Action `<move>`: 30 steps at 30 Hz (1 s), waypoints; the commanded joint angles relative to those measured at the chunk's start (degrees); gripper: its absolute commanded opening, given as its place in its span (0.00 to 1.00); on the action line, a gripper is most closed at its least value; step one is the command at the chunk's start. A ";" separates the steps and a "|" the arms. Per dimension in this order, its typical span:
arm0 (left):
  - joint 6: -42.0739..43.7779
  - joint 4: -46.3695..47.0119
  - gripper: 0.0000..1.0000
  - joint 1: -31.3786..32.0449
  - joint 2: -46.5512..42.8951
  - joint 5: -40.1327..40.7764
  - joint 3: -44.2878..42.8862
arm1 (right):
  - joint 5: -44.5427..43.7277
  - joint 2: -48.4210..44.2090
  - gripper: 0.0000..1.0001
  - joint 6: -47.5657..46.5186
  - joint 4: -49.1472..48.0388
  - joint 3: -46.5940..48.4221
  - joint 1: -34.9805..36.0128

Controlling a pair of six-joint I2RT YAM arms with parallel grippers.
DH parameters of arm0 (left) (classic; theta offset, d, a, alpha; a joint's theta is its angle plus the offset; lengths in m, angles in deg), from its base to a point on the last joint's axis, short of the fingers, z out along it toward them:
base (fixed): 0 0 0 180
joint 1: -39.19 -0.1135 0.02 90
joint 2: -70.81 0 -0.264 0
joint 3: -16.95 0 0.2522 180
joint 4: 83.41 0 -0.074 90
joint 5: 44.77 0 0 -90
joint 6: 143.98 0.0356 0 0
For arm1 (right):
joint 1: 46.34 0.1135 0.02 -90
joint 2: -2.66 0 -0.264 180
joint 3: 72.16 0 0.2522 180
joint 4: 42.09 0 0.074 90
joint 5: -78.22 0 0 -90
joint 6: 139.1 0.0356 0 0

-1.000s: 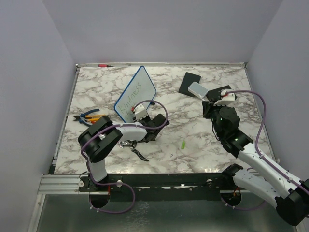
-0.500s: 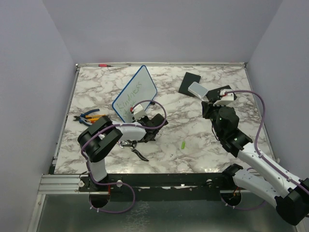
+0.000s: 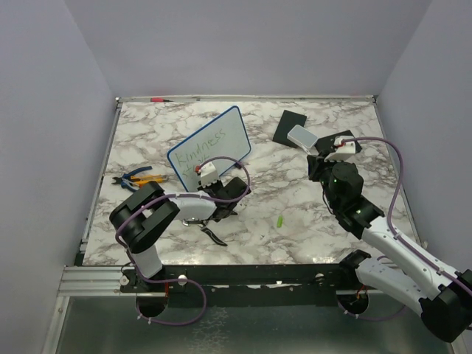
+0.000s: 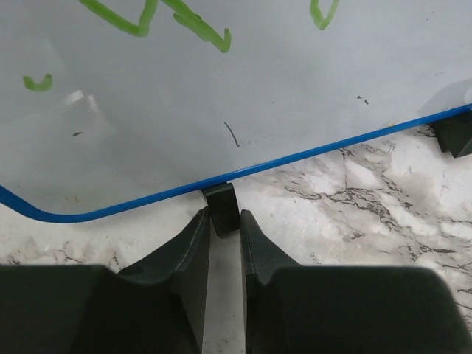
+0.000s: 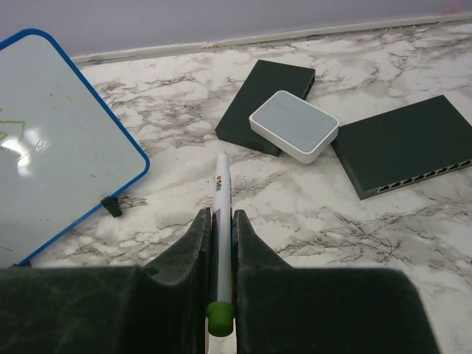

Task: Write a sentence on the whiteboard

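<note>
Now the whiteboard (image 3: 221,133) stands on its long edge a little to the left of the table's (image 3: 295,199) middle, leaning back, with its written face turned toward the near edge. On it we read the sentence (image 3: 203,146) in thin green strokes: the word "Kindness" is clear from above, and anything under it is too small for us to tell. The left gripper (image 4: 225,215) lies low on the table just in front of the board, and its fingers (image 4: 193,251) stand close together, pinching a small black foot (image 4: 220,199) that hangs under the blue frame, so the whiteboard is held by this foot. A second black foot (image 4: 455,136) shows further along the same frame edge. The right gripper (image 5: 219,214) is well apart, toward the right edge of the table, with its jaws pressed onto a white marker (image 5: 221,181) that has a green end and points toward the far edge. Beyond it, near the far right corner, lie two flat black pads (image 5: 267,87), and a small white box (image 5: 293,125) rests partly on the left one. Near the left edge lie pliers (image 3: 137,177) with blue and orange handles. A small green cap (image 3: 279,220) lies toward the near edge, between the two arms.
</note>
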State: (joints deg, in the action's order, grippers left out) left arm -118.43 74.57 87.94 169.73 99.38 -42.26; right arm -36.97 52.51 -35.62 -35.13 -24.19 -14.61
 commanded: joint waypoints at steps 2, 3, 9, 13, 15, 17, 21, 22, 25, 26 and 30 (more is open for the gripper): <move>7.49 0.94 0.00 -0.29 -2.13 -4.49 3.40 | -0.30 0.40 0.01 -0.08 -0.91 -0.58 -0.26; 8.53 1.81 0.00 -0.30 -2.33 -5.32 3.84 | -0.38 0.34 0.01 -0.11 -0.88 -0.61 -0.26; 14.67 7.96 0.00 1.13 -4.30 -9.93 6.88 | 0.13 -0.54 0.01 -0.03 -0.79 -0.72 -0.26; 17.63 11.53 0.00 2.53 -5.09 -12.25 8.29 | 1.68 -1.67 0.01 0.02 -0.91 -1.28 -0.26; 18.94 12.25 0.00 3.18 -5.12 -13.22 8.63 | 2.75 -1.89 0.01 -0.13 -0.51 -1.57 -0.26; 20.16 12.80 0.00 3.79 -5.17 -13.84 9.03 | 3.75 -2.10 0.01 -0.15 -0.23 -2.01 -0.26; 20.97 12.89 0.00 4.64 -6.24 -14.19 10.08 | 4.93 -2.60 0.01 0.69 0.31 -3.07 -0.27; 21.21 13.09 0.00 4.91 -6.55 -14.34 10.42 | 5.42 -2.76 0.01 0.66 0.59 -3.29 -0.26; 22.60 13.77 0.00 5.91 -7.00 -15.20 10.98 | 8.46 -3.80 0.01 0.56 0.45 -4.35 -0.31; 23.23 13.98 0.00 6.24 -6.98 -15.59 11.07 | 9.94 -4.30 0.01 0.39 -0.01 -5.01 -0.28; 26.15 15.86 0.00 7.54 -6.72 -18.10 11.26 | 14.64 -5.83 0.01 -0.72 -0.65 -6.34 -0.27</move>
State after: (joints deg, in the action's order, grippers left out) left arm -96.27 89.70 93.36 162.84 90.11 -32.25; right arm -28.68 48.31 -35.60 -35.13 -29.23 -14.61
